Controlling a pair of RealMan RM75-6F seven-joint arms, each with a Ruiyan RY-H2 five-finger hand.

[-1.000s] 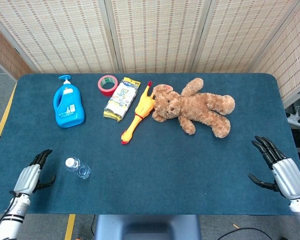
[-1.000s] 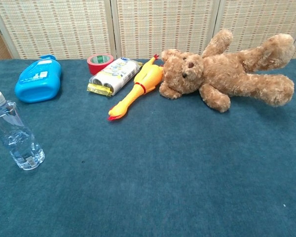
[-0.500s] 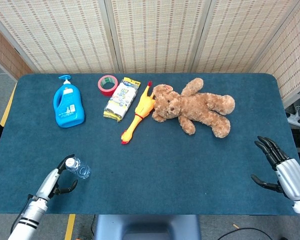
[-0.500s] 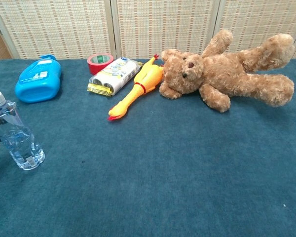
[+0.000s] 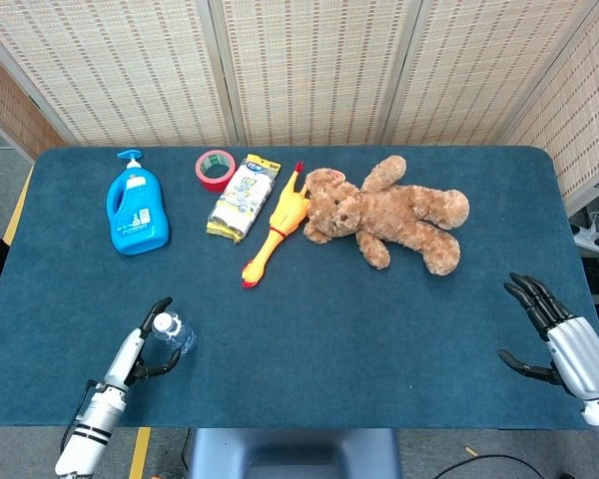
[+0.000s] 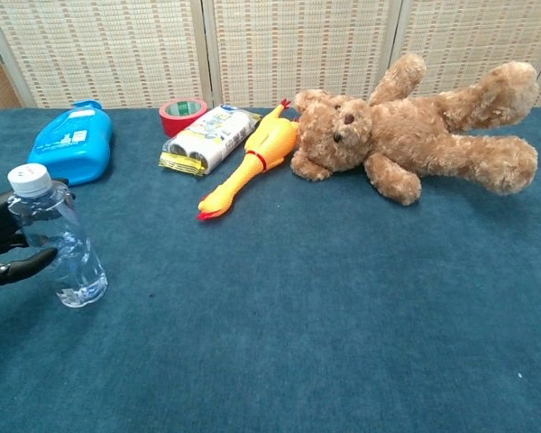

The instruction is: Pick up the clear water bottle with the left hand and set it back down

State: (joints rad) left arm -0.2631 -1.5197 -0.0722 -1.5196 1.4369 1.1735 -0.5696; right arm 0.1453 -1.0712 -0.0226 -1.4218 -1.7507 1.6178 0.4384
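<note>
The clear water bottle (image 5: 176, 336) with a white cap stands near the table's front left, leaning slightly. My left hand (image 5: 140, 349) is against its left side, with one finger reaching past the cap and the thumb curling in front of the body. In the chest view the left hand (image 6: 6, 245) wraps the bottle (image 6: 61, 248) from the left edge of the frame, and the bottle's base is on the blue cloth. My right hand (image 5: 561, 337) hovers open at the table's front right corner, holding nothing.
Along the back lie a blue detergent bottle (image 5: 137, 206), a red tape roll (image 5: 215, 168), a wrapped packet (image 5: 242, 197), a yellow rubber chicken (image 5: 278, 226) and a brown teddy bear (image 5: 387, 213). The table's front edge (image 5: 299, 427) runs close to both hands.
My left hand has come in from the left front corner and closed around the bottle. The bottle has shifted a little to the right with it. The right hand barely moved.
</note>
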